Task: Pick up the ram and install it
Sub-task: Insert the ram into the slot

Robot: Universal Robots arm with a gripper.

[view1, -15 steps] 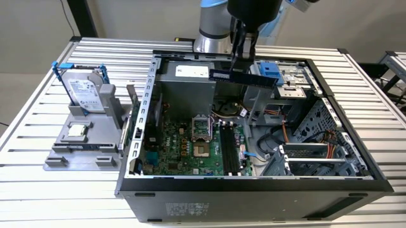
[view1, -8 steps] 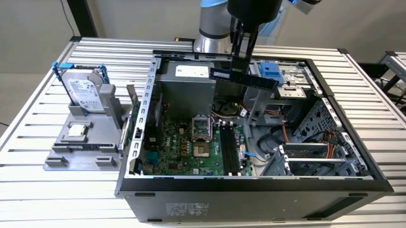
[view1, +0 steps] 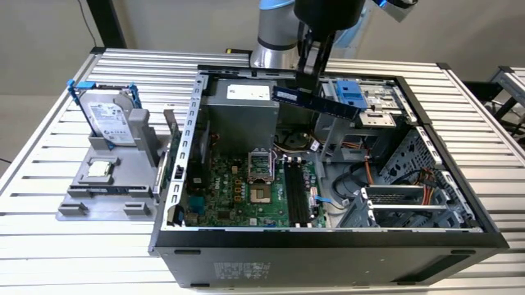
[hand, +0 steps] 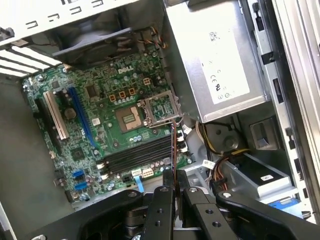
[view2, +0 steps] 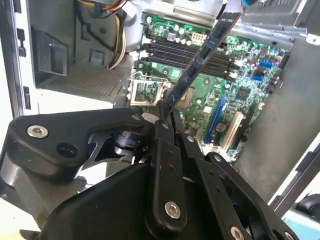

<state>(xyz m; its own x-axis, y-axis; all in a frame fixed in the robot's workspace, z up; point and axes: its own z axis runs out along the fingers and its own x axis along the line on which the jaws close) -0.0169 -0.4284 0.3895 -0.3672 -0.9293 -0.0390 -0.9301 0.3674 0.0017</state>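
A slatted metal surface [view1: 41, 160] carries an open computer case [view1: 328, 249], lying on its side toward the exterior view's right. Just beside it, to the exterior view's left, rests a grey parts holder [view1: 78, 187].

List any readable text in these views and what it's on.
Only one word reliably legible to quote.
Power supply: label too small.
Hard drive: label blurred.
Ram: sticker blurred.
Motherboard: white "DELL" logo, other print illegible.
Case: front sticker too small.

The arm [view1: 275, 31] runs off the exterior view's top edge. In the second wrist view, the gripper [view2: 167, 109] hides the ram's [view2: 200, 61] held end.
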